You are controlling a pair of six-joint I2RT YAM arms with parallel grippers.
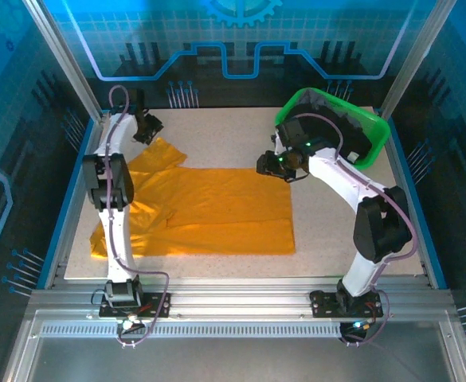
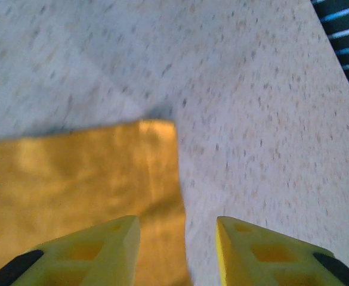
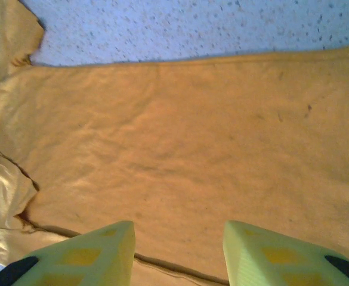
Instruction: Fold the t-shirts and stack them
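The orange t-shirt [image 1: 217,211] lies spread on the surface [image 1: 225,135], its left side partly hidden under the left arm [image 1: 109,183]. The left gripper [image 2: 177,238] over a sleeve corner and the right gripper [image 3: 179,238] over the body both have fingers parted, empty. The green basket [image 1: 380,135] holds dark contents too unclear to name.

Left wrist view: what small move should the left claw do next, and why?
Probably lower the left claw straight down and close it on the edge of the orange t-shirt. Its fingers stand open, one above the fabric and one above the bare table, so the fabric edge lies between them, not yet gripped.
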